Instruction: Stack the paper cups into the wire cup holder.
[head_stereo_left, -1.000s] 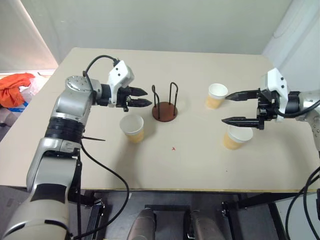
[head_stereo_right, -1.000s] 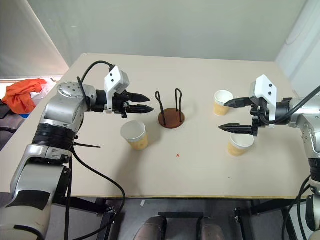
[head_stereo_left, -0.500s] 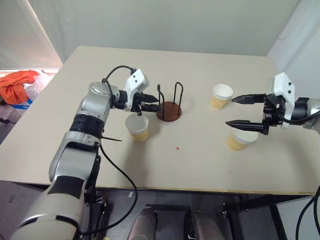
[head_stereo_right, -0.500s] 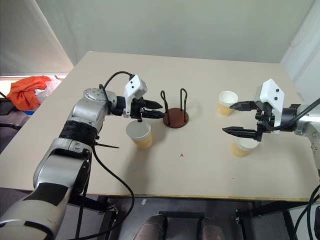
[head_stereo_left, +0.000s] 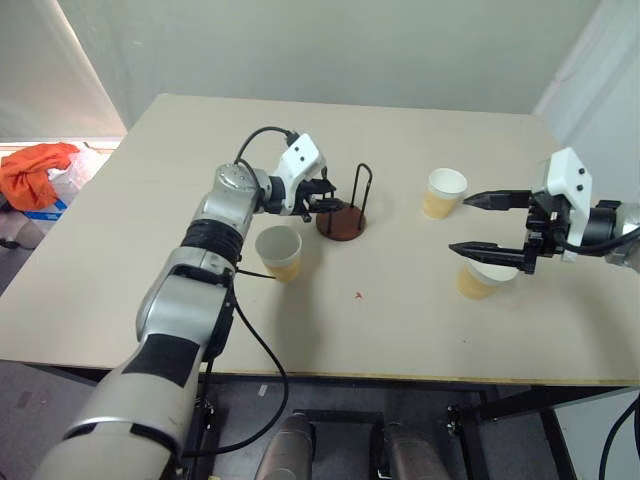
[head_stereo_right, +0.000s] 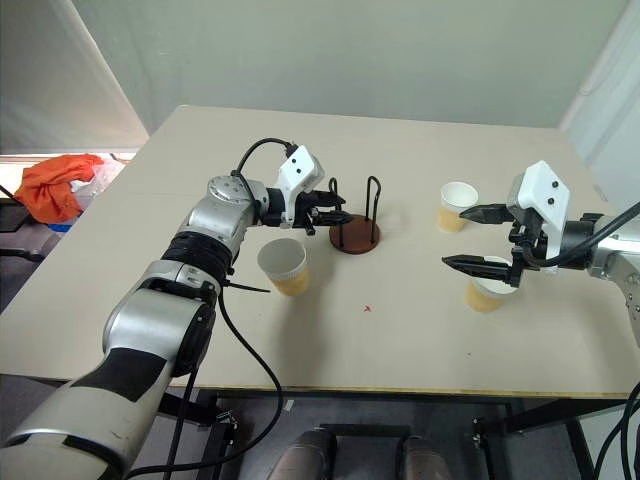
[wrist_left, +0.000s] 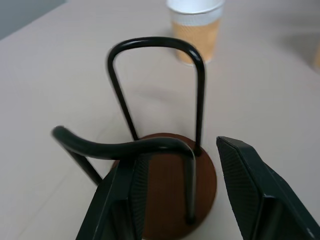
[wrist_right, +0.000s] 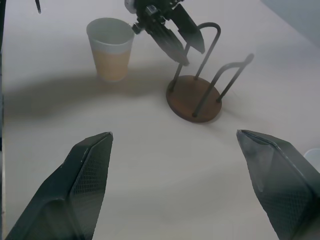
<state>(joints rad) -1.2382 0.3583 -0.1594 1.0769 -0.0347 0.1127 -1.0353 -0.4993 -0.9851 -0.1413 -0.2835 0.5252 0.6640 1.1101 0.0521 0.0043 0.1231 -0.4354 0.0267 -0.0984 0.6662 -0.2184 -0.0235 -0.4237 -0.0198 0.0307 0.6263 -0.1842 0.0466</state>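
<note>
The wire cup holder, a brown disc with two black wire loops, stands mid-table. My left gripper is open at its left side. In the left wrist view the fingers straddle one leg of the nearer loop without clamping it. One paper cup stands upright just left of the holder, under my left wrist. A second paper cup stands right of the holder. My right gripper hangs wide open and empty between that cup and a third paper cup.
The tan table runs on well behind the right-hand cups. An orange cloth lies off the table to the far left. A small red mark sits in front of the holder.
My left gripper has travelled right past the nearest cup and now reaches the holder's near loop. The right gripper has stayed put, still wide open.
</note>
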